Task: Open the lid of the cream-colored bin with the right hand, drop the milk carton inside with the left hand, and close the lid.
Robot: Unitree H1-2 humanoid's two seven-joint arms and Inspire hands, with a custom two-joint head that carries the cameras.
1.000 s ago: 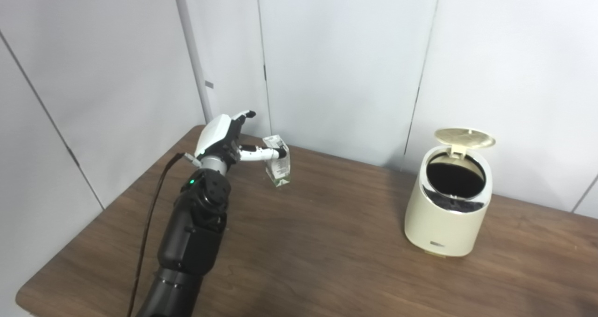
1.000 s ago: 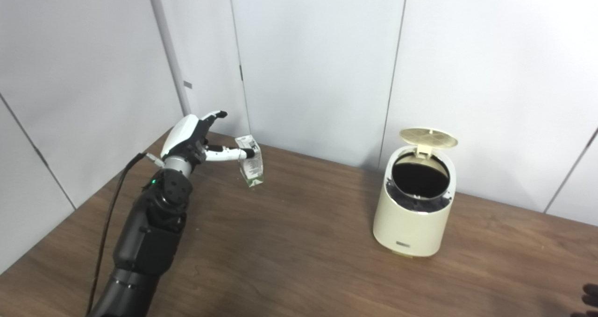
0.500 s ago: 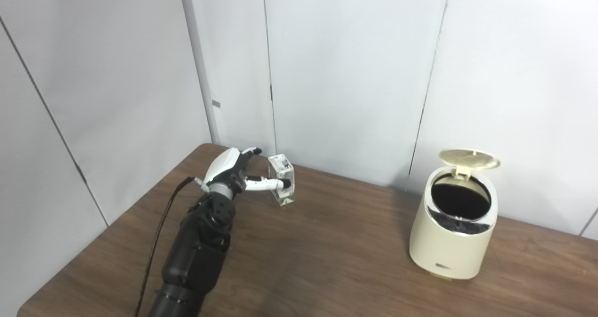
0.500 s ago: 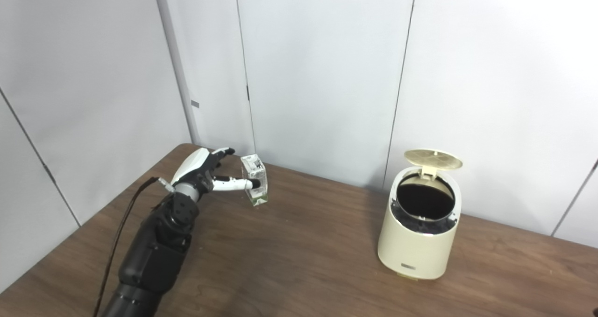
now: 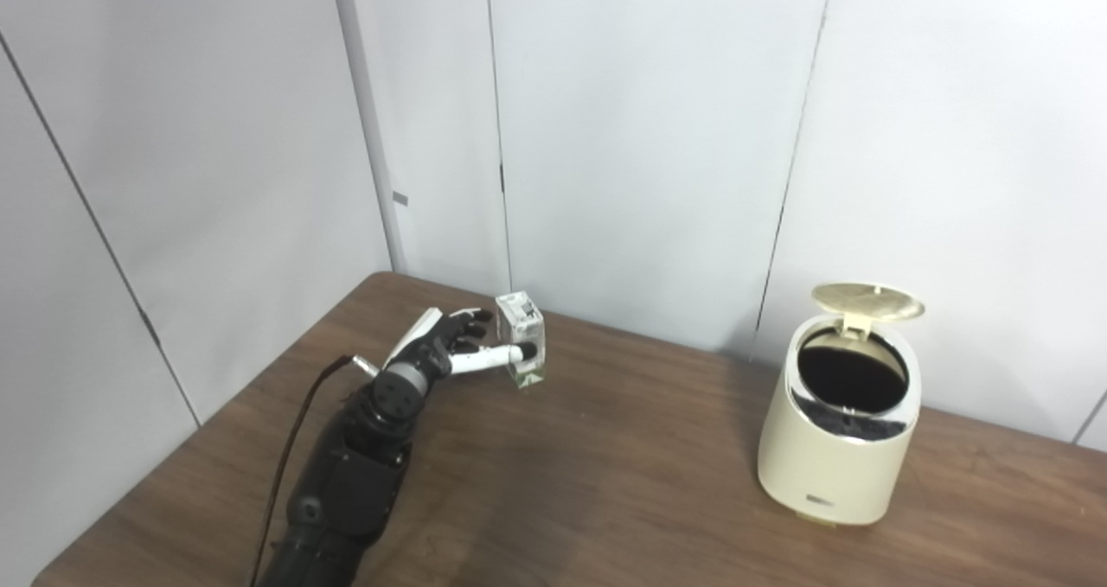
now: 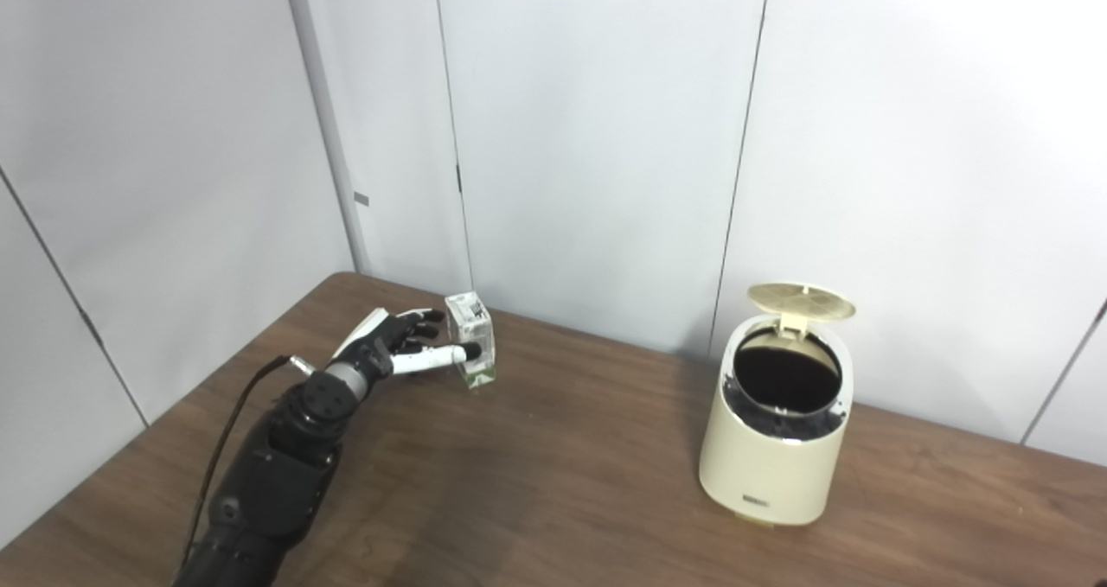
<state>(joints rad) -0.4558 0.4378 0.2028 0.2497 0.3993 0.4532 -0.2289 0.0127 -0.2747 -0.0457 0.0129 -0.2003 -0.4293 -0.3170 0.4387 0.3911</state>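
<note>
The milk carton (image 5: 521,351) is small and white and green, and stands upright at the table's far left. My left hand (image 5: 444,345) is just left of it, fingers apart, with the white thumb (image 5: 495,356) laid across the carton's front face and the dark fingertips close to its upper left edge. The carton rests on the table. The cream-colored bin (image 5: 832,457) stands at the right with its round lid (image 5: 867,300) flipped up and its dark inside showing. It also shows in the right eye view (image 6: 772,470). My right hand is out of view.
The brown wooden table (image 5: 597,483) has bare surface between the carton and the bin. Grey wall panels (image 5: 640,137) rise right behind the table's far edge. A black cable (image 5: 290,449) runs along my left arm.
The camera shifted, so the whole scene sits lower in the picture. My left hand has dropped and rolled, and its fingers have curled closer to the carton. The carton and the bin have stayed put.
</note>
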